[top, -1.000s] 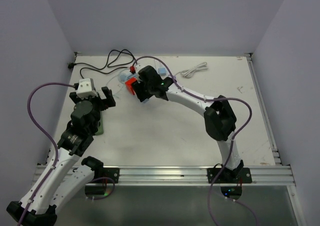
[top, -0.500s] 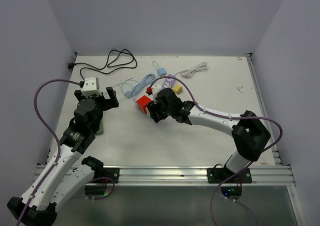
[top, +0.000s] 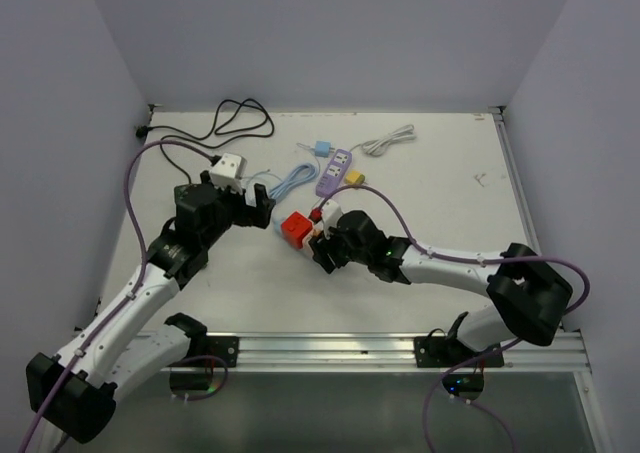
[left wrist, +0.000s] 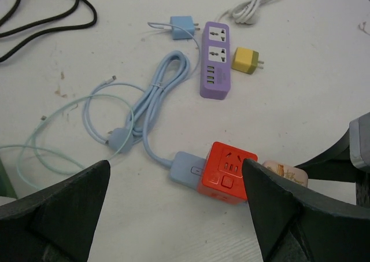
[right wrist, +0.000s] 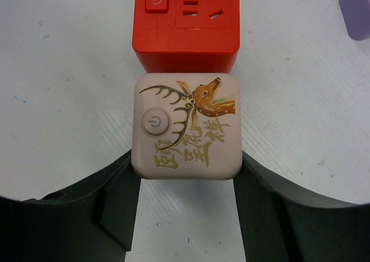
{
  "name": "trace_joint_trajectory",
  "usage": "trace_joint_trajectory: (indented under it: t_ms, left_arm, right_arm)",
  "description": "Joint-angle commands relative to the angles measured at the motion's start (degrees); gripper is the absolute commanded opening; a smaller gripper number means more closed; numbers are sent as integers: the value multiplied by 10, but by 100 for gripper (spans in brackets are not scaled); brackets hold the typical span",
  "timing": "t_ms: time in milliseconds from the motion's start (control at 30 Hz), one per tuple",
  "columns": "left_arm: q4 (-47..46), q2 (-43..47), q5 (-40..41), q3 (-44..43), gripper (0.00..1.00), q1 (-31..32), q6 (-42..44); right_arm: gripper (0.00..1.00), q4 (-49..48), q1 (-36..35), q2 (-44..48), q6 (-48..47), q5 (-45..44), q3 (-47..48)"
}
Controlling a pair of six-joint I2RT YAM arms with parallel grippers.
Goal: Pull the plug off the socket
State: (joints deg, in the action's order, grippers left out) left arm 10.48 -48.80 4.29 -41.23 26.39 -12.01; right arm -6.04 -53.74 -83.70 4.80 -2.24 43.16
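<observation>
Right gripper [right wrist: 186,169] clamps the deer-printed cube [right wrist: 186,129] joined to the red socket cube [right wrist: 185,25] mid-table, probably anchoring it. Left gripper [left wrist: 176,181] hangs wide open over the blue plug [left wrist: 186,169] on its left side, seemingly ready to pull.

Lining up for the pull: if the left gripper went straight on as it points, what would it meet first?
Most likely the blue plug seated in the red socket cube, which lies just ahead of the open left gripper; depth is unclear.
</observation>
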Motion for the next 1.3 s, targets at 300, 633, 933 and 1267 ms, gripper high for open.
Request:
trace_joint_trajectory:
  t_ms: [300,633,933,1267]
  left_arm:
    - [-202,-66,-75,131,98,72,-105]
    - [-377,-95,-68,219,97,87,-92]
    - [-455,-158,-50,218,96,87,-87]
    - [-486,-232,-1,202,72,87,-95]
  right_arm:
    - [29,-100,-3,51,-11,20,-69]
    - [30,-101,-3,45,-8,55,-71]
    - [30,-88,-3,44,-12,54,-67]
    - [31,-85,-3,32,-7,47,-63]
